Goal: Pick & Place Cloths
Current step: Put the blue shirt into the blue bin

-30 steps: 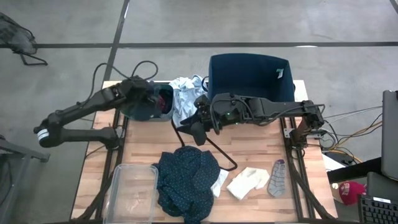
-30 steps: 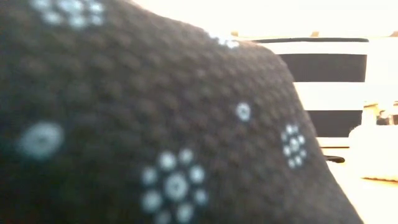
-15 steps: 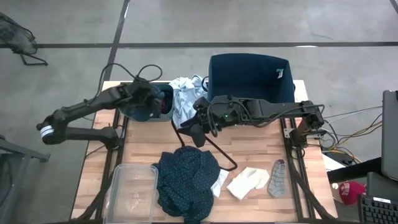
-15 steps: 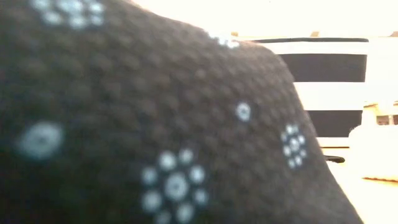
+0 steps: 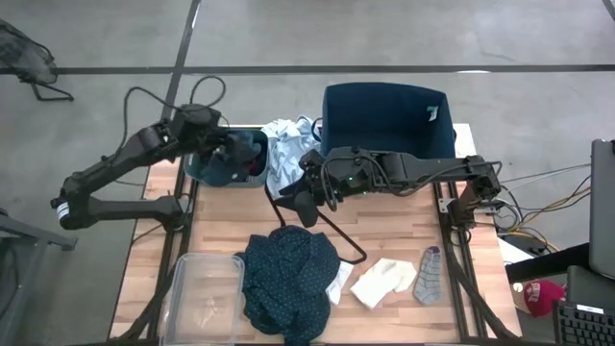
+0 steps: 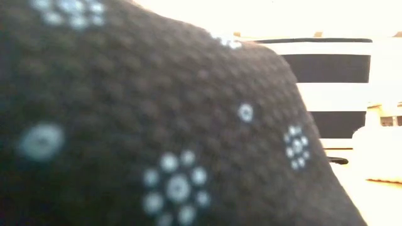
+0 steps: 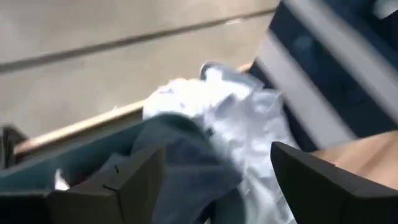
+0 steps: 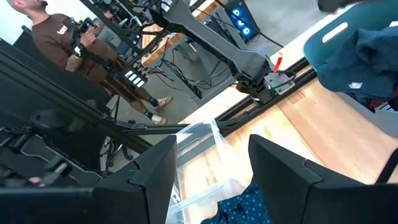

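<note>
- Step in hand, as judged: the left gripper (image 5: 233, 144) is at the teal bin (image 5: 204, 173), upper left of centre in the high view, dealing with a dark blue-grey garment (image 7: 180, 155) that lies in or over that bin.
- Left fingers (image 7: 134, 183): apart in the left wrist view, with nothing clamped between them; the dark garment lies just ahead of them.
- To do this well: lift clear of the bin rim before travelling, so no fabric drags out; then choose the next cloth.
- Left arm pose: stretched from the left edge of the high view up and rightward, wrist over the bin.
- Right gripper (image 5: 309, 197): near the frame's centre in the high view, over the black wire hanger (image 5: 332, 231). Its fingers (image 8: 155, 171) stand apart and empty.
- Right arm pose: extended leftward from its base at the table (image 5: 404, 235) edge on the right, passing in front of the navy bin (image 5: 384, 120).
- Cloths remaining: pale blue piece (image 5: 286, 144) between the bins; navy dotted garment (image 5: 288, 279) at lower centre; white sock (image 5: 382, 282) and grey sock (image 5: 428, 274) at lower right.
- The clear tray (image 5: 202, 298) at lower left holds no cloth.
</note>
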